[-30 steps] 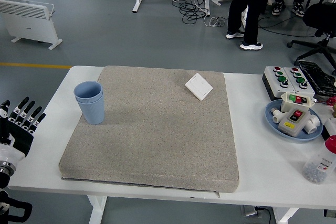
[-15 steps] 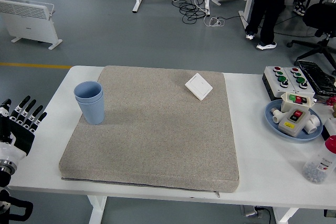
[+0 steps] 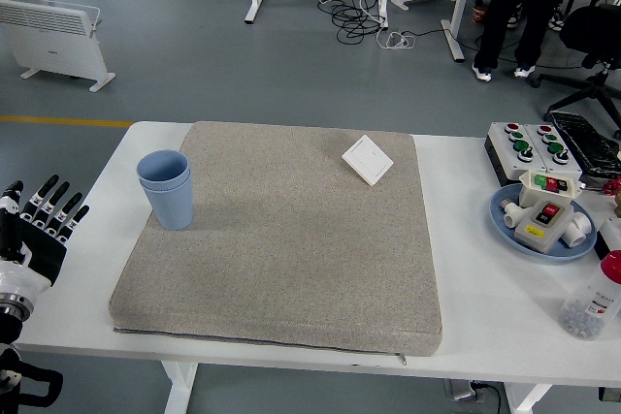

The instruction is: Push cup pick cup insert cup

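Cups, two blue ones nested, stand upright on the grey mat near its left edge. Left of the mat, off the table edge, the left hand hangs with fingers spread, holding nothing.

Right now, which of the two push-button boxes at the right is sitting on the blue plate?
The small box with one red and one green button sits on the plate; the larger multi-button box rests directly on the table behind it.
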You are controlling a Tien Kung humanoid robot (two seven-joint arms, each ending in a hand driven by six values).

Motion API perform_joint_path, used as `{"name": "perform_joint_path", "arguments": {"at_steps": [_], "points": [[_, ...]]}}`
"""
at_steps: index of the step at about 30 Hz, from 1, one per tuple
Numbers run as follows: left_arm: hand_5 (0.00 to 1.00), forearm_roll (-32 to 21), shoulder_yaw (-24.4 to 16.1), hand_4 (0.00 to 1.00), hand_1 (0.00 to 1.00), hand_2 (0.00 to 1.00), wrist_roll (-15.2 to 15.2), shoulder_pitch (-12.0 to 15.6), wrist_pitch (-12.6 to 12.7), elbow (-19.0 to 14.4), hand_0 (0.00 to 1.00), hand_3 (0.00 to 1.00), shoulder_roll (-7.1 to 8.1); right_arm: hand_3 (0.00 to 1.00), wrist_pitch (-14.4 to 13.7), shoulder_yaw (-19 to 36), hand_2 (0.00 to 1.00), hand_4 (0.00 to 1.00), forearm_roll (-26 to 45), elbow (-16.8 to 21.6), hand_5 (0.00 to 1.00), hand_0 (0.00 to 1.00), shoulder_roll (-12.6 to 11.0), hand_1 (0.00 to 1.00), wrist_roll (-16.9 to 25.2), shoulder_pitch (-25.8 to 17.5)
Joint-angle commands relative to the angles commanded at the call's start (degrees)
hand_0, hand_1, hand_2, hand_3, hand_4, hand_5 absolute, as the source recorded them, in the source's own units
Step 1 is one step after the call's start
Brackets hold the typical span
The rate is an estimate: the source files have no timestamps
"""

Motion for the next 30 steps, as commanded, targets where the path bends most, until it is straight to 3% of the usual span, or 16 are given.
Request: {"name": "perform_joint_path", "arguments": {"at_steps": [30], "points": [[0.998, 0.01, 0.97, 0.613, 0.858, 0.912, -0.26, 0.82, -0.34, 0.82, 0.838, 0.822, 0.00, 0.578, -0.46, 0.63, 0.705, 0.140, -1.25, 0.00, 0.481, 0.781, 0.15, 0.696, -0.06, -0.88]]}}
